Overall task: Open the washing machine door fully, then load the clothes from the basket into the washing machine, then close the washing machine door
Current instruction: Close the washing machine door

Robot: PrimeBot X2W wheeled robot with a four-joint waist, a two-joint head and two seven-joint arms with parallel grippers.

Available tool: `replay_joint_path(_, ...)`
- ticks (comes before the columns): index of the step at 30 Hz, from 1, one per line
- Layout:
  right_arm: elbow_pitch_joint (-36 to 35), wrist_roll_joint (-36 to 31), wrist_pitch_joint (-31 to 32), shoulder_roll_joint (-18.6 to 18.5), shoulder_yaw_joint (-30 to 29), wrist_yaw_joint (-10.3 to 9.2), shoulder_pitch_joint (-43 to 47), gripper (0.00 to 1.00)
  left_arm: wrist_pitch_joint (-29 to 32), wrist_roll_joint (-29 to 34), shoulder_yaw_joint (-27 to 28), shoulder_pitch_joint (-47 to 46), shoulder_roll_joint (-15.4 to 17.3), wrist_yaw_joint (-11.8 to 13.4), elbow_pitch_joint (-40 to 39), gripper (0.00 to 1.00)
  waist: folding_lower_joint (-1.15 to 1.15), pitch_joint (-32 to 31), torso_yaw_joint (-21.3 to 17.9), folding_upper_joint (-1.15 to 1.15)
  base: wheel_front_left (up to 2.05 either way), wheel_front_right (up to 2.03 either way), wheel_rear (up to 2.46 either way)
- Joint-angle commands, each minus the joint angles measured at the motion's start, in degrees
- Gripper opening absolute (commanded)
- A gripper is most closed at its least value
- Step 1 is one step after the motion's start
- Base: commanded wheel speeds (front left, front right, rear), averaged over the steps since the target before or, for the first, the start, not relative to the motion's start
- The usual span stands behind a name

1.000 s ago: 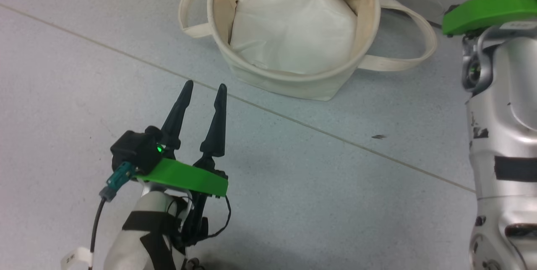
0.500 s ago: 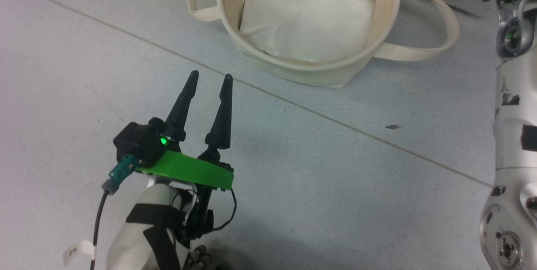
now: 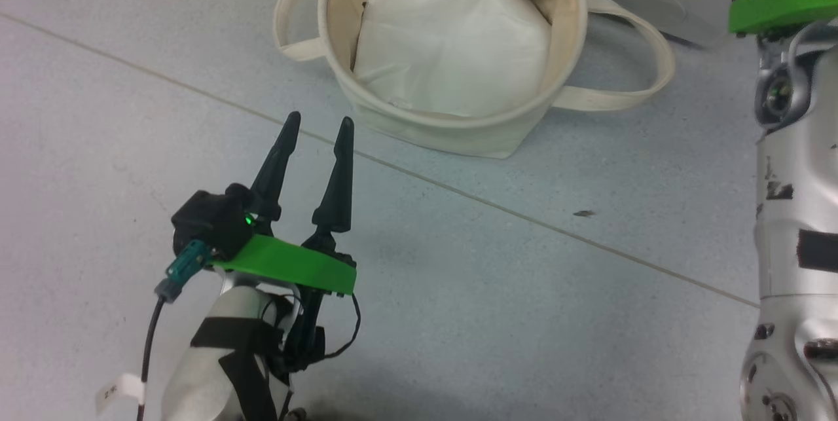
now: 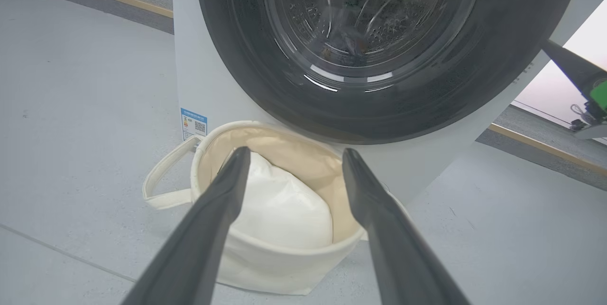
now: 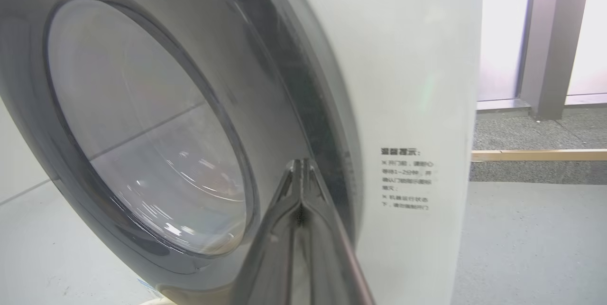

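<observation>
The light is bright, even and diffuse, falling from above. The left gripper (image 3: pixel 320 118) throws only a faint, soft-edged shadow on the floor (image 3: pixel 497 290) just beside its wrist. In the left wrist view, thin white arcs of glare sit on the washing machine door (image 4: pixel 379 106) above that gripper, and straight edges bow toward the sides of the frame. To the right of the right gripper (image 5: pixel 299 161), the window panels (image 5: pixel 502 30) are blown out to white. To its left the door looks hazy and smeared, and the gripper's own fingers (image 5: pixel 303 248), close to the lens, are soft.
</observation>
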Motion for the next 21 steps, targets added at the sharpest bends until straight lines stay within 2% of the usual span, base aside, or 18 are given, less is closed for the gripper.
replay_joint_path(1,-1.78,0.51,-0.27,1.83,1.46,-0.01,1.07,0.0,-0.68,0.81,2.24,0.61,0.99,-0.5,-1.18,1.0,0.01,-1.49,-1.69,-0.01,0.0,0.0,0.0)
replay_joint_path(6,-2.26,1.98,-0.27,2.02,2.76,-0.01,2.1,0.0,-0.68,1.31,2.32,0.78,0.99,-0.95,-0.68,1.0,0.01,-2.31,-2.7,-0.01,0.0,0.0,0.0)
replay_joint_path(10,-3.49,5.16,-0.27,2.06,5.99,-0.01,5.1,0.0,-0.68,2.02,2.93,1.73,0.99,-1.3,0.27,1.0,0.01,-4.31,-3.68,-0.01,0.0,0.0,0.0)
replay_joint_path(21,-11.0,12.17,-0.27,2.07,14.4,-0.01,21.66,0.0,-0.68,5.21,6.31,5.87,0.99,-3.03,2.45,1.0,0.01,-13.87,-9.04,-0.01,0.0,0.0,0.0)
